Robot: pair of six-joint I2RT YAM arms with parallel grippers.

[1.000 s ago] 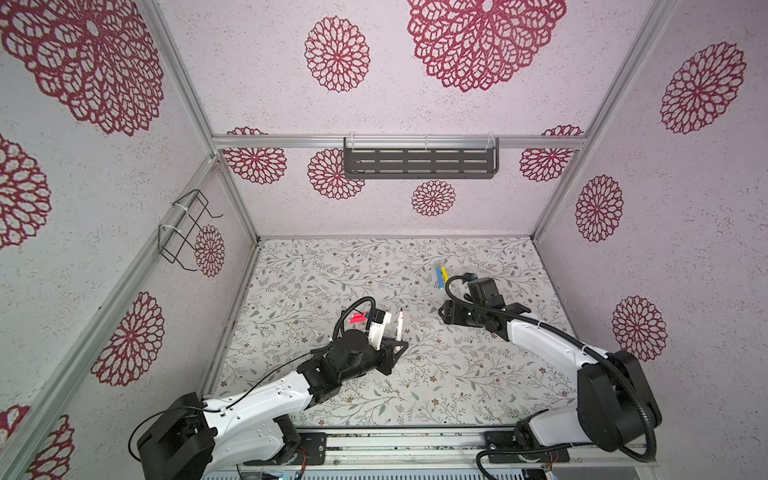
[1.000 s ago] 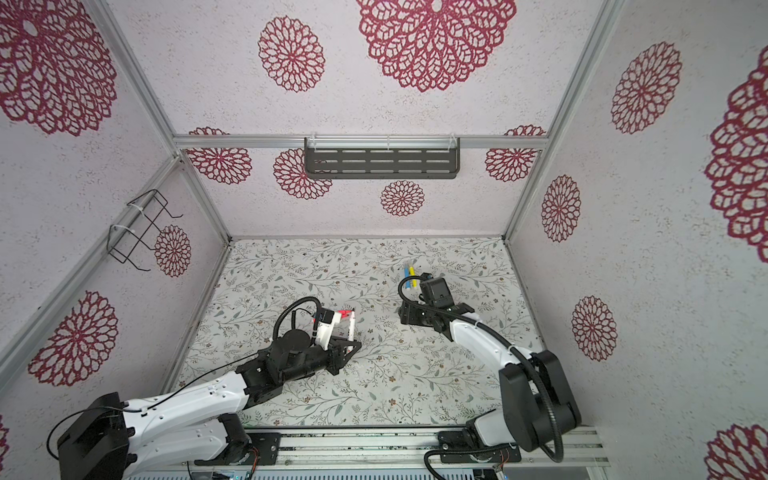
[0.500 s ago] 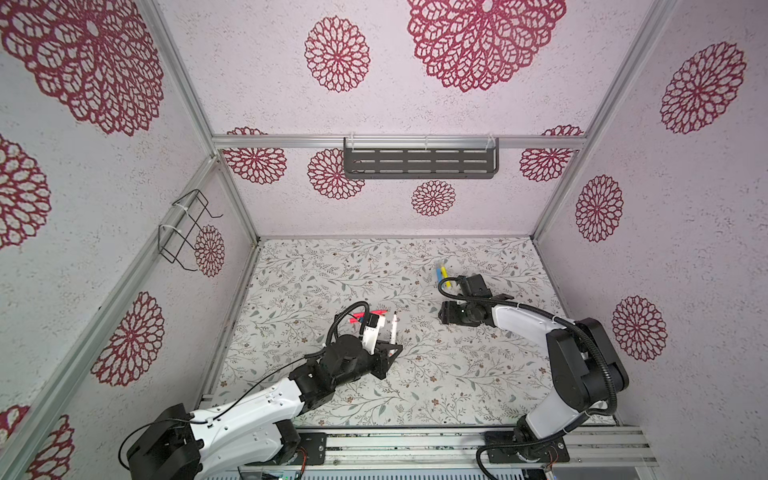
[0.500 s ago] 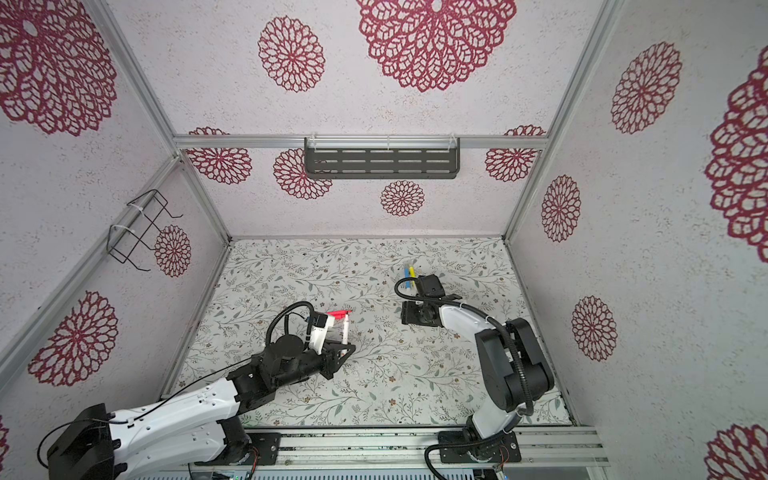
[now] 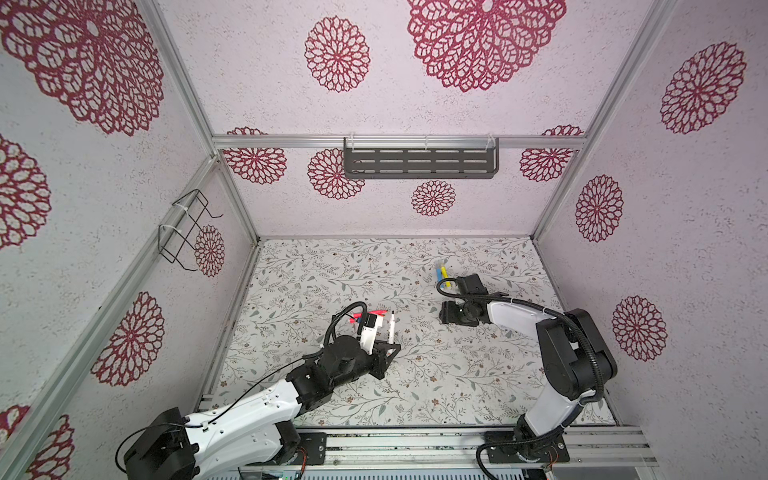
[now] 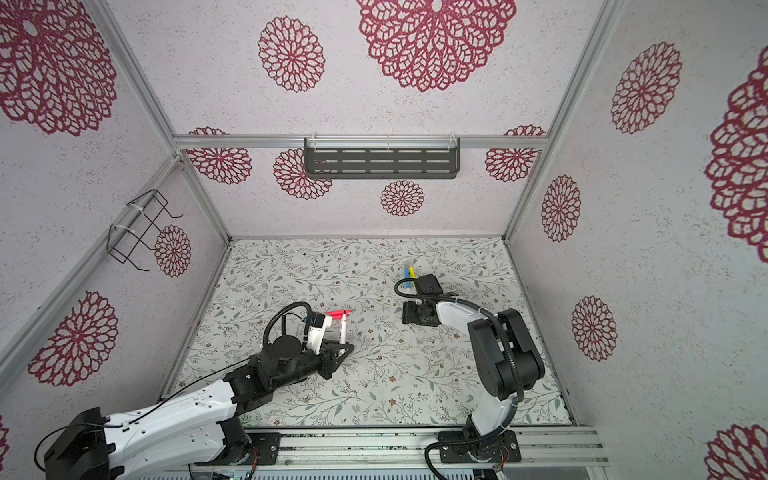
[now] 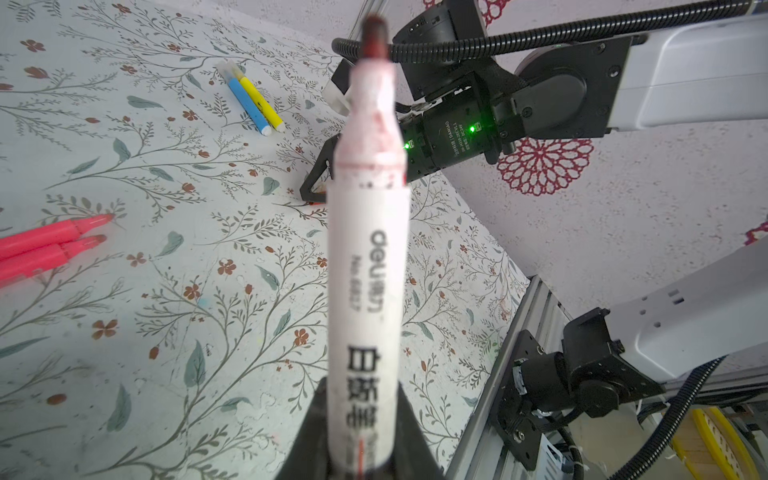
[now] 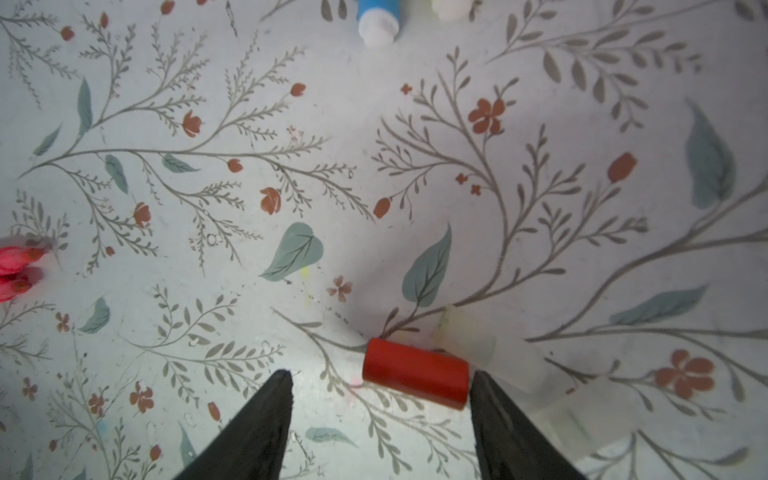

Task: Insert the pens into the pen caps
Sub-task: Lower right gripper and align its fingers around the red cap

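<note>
Showing white pen (image 7: 368, 257), black-lettered, tip seemingly red-stained | red cap (image 8: 415, 375) stubby, matte

Bright, even, diffuse light fills both top views. Clamped in the left gripper (image 7: 359, 399), the white pen (image 7: 368, 257) is blurred (its dark tip worst), the floral mat (image 7: 166, 311) beyond it sharp. A soft shadow lies ahead of the right gripper (image 8: 380, 376), over the red cap (image 8: 415, 374).

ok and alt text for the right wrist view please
A short red tube-shaped pen cap lies on its side on the floral-print mat between the open black fingers of the right gripper, close against one finger. The end of a blue pen and two pinkish-red pen tips show at the picture's edges.
</note>
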